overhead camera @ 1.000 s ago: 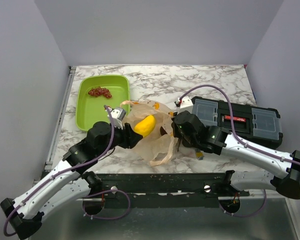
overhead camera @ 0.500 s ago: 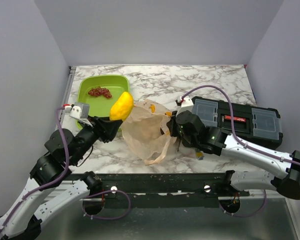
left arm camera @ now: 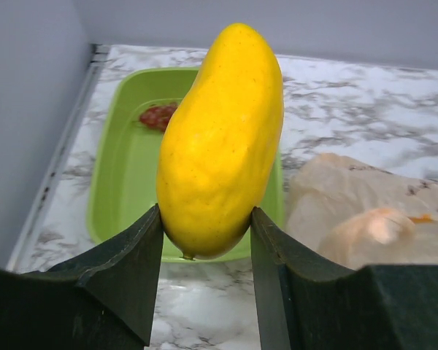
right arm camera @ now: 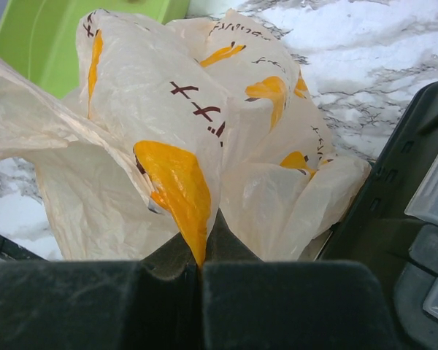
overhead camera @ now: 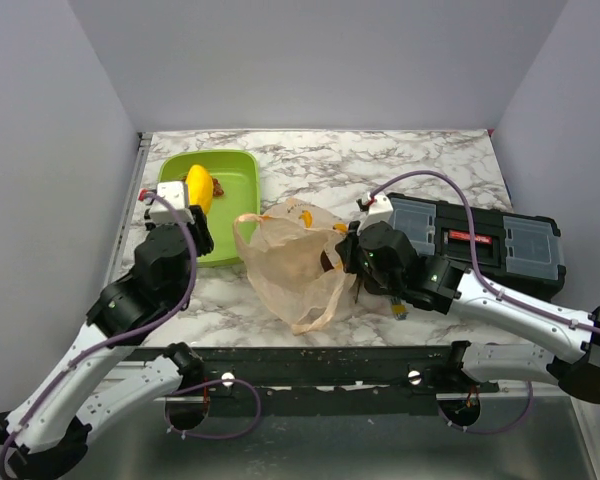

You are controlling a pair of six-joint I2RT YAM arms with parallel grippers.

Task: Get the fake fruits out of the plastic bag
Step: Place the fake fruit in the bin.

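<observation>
two fake fruits are at the left of the marble tabletop [overhead camera: 380, 165], at the lime-green rectangular plastic tray [overhead camera: 238, 215]. the smooth yellow-orange oval fake mango [left arm camera: 220, 142] stands upright, its lower end clamped between the two dark fingers of the left claw [left arm camera: 206, 211], high over the tray. the bunch of small dark red grapes [left arm camera: 158, 115] lies in the tray beyond it. just right of the tray, the thin crinkly peach-beige plastic bag [overhead camera: 290, 270] with orange fruit prints sits crumpled on the tabletop. the right claw [right arm camera: 202, 251] has its fingers together, pinching a fold of the bag's right side. at the far right lies a black toolbox [overhead camera: 490, 245] with a grey lid.
</observation>
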